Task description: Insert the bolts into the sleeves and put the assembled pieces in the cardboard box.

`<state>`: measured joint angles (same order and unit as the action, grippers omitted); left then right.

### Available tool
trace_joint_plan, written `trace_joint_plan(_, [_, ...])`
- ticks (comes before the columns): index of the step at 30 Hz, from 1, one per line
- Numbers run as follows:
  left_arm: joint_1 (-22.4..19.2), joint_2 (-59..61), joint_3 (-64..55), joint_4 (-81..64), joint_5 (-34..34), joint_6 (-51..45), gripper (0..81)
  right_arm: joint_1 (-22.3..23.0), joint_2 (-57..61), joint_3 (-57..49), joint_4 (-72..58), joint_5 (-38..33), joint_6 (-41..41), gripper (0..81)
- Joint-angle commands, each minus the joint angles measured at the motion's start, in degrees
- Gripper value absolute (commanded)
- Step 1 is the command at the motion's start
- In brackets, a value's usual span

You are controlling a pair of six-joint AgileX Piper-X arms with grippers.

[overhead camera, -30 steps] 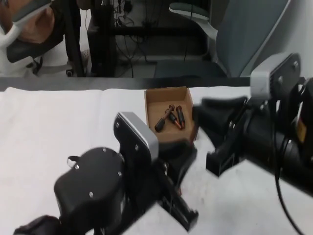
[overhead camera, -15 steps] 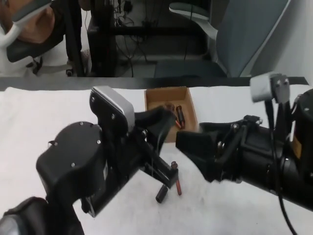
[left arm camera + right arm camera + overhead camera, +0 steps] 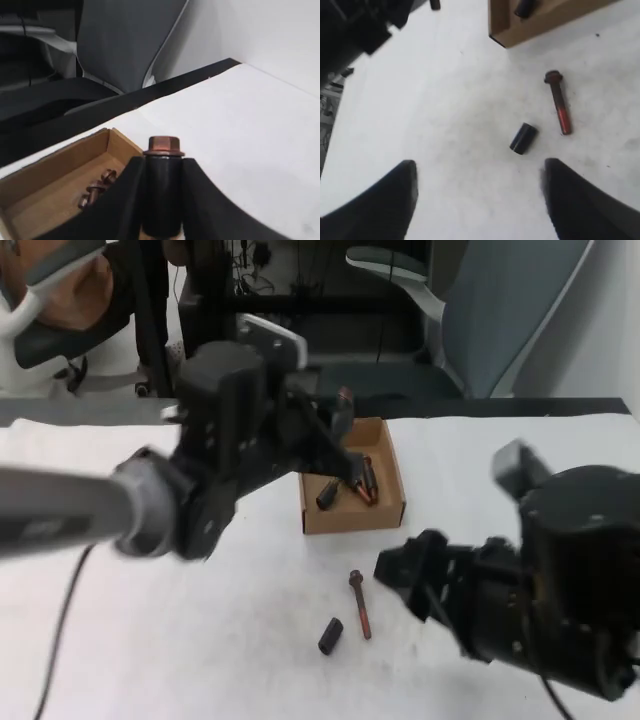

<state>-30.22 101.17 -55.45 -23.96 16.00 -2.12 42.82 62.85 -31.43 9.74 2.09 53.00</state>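
Risen over the cardboard box [image 3: 350,518] – partly hidden – left pincer [image 3: 164,167] clamps a sleeved bolt [image 3: 162,192]; right pincer [image 3: 479,162] gapes wide.

A white cloth [image 3: 120,620] spreads from nine through three. Behind it, a grey-blue office chair [image 3: 500,310] stands at one o'clock (cables [image 3: 250,260] dangle at twelve).

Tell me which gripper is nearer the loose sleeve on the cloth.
Right. The right gripper hangs open with the sleeve just ahead of it; the left gripper is raised by the box, shut on an assembled piece.
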Motion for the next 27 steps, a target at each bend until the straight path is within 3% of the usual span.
trace_joint_plan(1, [0.27,5.35,-7.52,5.17,2.41,0.01,1.7,0.05,5.37,-3.16,-0.22,-2.09,1.00,65.9])
trace_joint_plan(7, [0.57,15.68,-18.42,11.33,2.54,0.01,1.7,0.44,18.85,-11.82,0.56,-5.31,1.00,65.9])
trace_joint_plan(13, [1.40,22.65,-24.74,11.13,1.50,0.01,1.7,0.91,27.57,-19.15,9.55,-6.02,0.61,65.9])
trace_joint_plan(14, [2.13,24.62,-27.34,11.14,1.20,-1.57,4.6,1.07,30.31,-20.21,9.70,-5.41,0.60,65.9])
trace_joint_plan(16, [3.28,24.93,-28.52,11.40,1.34,-5.58,19.0,1.15,32.24,-20.91,10.23,-5.43,1.11,65.9])
trace_joint_plan(20, [6.86,23.15,-28.25,11.29,4.49,-20.76,70.0,1.15,35.30,-21.82,12.88,-5.84,3.04,65.9])
trace_joint_plan(22, [9.19,21.81,-28.26,13.60,10.68,-25.22,70.0,1.15,36.15,-22.20,13.58,-4.75,3.26,65.1])
trace_joint_plan(25, [12.36,19.99,-28.26,17.23,19.91,-26.14,70.0,1.15,36.41,-22.30,13.81,-0.96,3.61,50.1])
trace_joint_plan(27, [14.36,18.77,-28.26,20.47,23.87,-25.33,70.0,1.15,36.41,-22.58,13.60,0.78,3.61,44.4])
